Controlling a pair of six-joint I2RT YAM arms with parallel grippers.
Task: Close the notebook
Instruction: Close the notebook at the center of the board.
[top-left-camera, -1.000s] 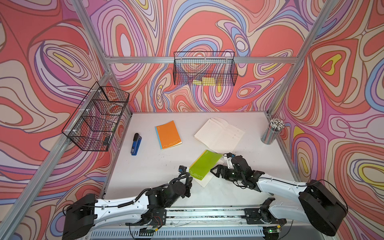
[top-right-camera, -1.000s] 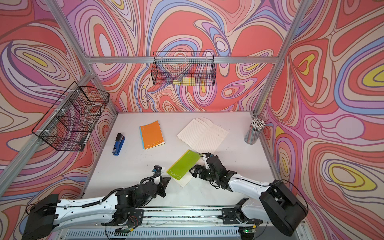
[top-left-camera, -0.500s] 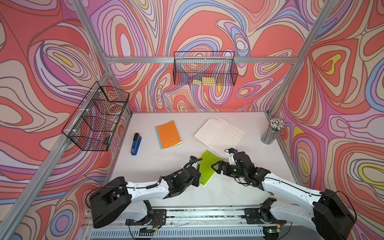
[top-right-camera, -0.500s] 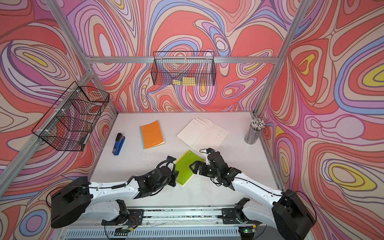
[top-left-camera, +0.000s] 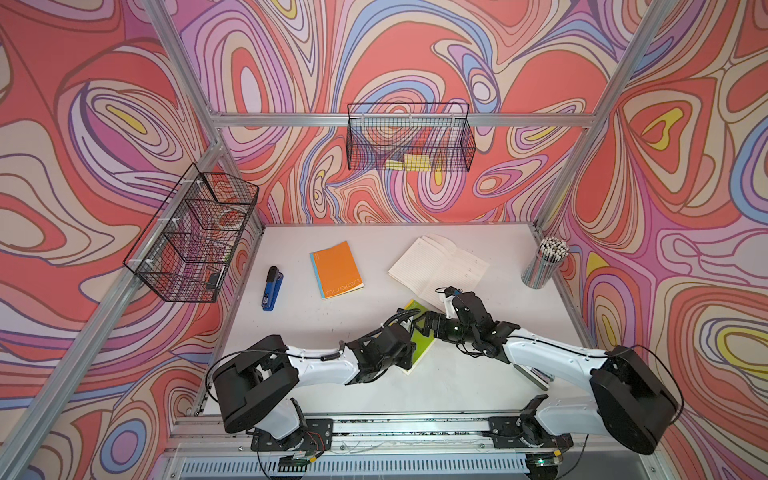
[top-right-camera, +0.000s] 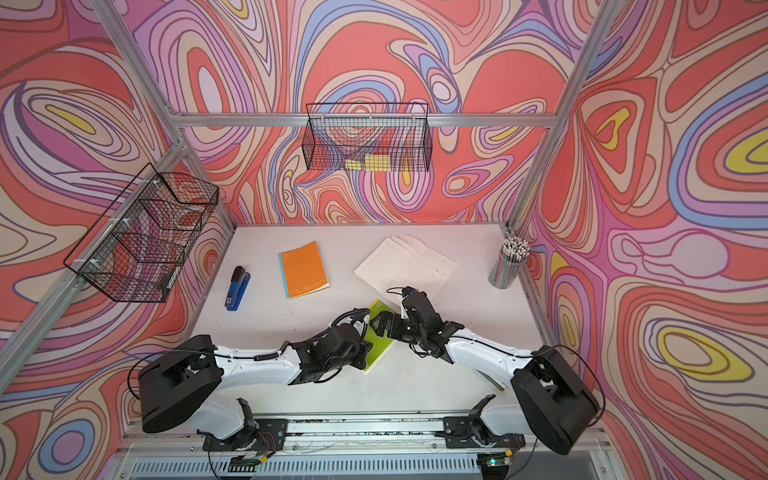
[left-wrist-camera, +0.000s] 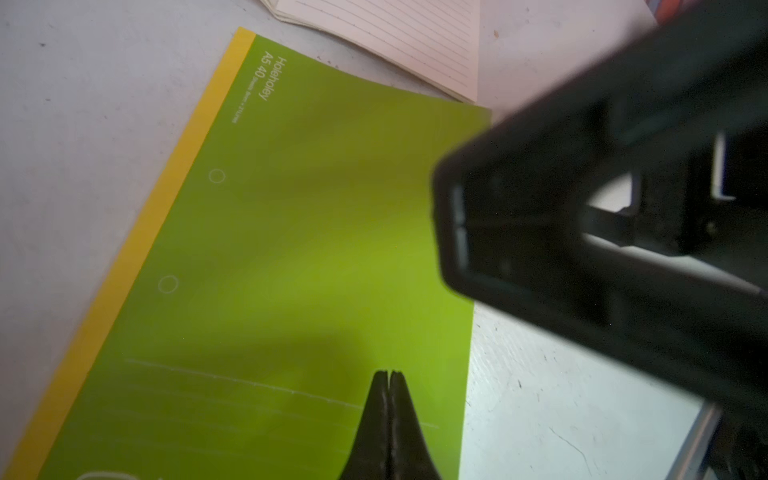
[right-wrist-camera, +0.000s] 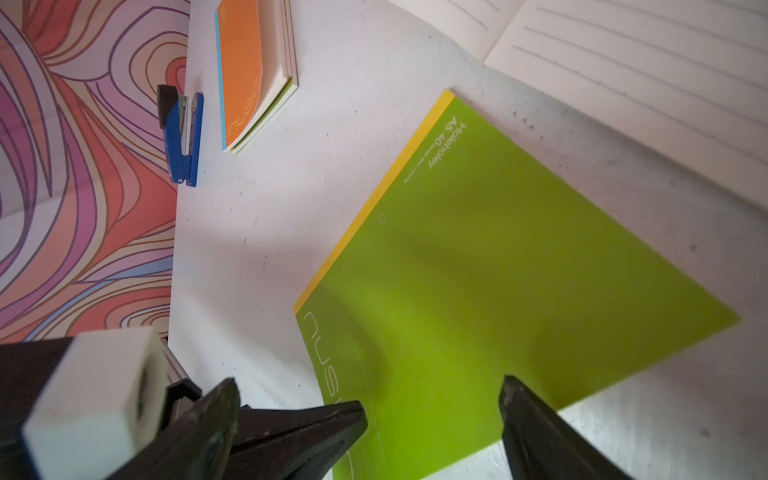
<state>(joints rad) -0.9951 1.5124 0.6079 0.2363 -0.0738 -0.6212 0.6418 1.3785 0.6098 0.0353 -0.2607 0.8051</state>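
The green notebook (top-left-camera: 424, 348) (top-right-camera: 380, 348) lies near the front middle of the white table (top-left-camera: 316, 324) with its cover down and a yellow strip along its spine. In the left wrist view my left gripper (left-wrist-camera: 389, 372) is shut, and its tip sits low over the green cover (left-wrist-camera: 311, 249) near the free edge. My right gripper (right-wrist-camera: 434, 397) is open and hovers above the same cover (right-wrist-camera: 498, 270), with nothing between its fingers. In both top views the two wrists meet over the notebook and hide most of it, the right gripper (top-left-camera: 429, 323) just behind the left gripper (top-left-camera: 405, 358).
A second notebook (top-left-camera: 438, 266) lies open on lined pages just behind the green one. An orange notebook (top-left-camera: 336, 270) and a blue stapler (top-left-camera: 272, 289) are at the back left, a pencil cup (top-left-camera: 544, 266) at the back right. Wire baskets (top-left-camera: 195, 237) (top-left-camera: 409, 137) hang on the walls.
The left arm has moved from beside to above the green notebook. Its raised cover, with a pale page showing under it, has come down flat. The right gripper drew back slightly.
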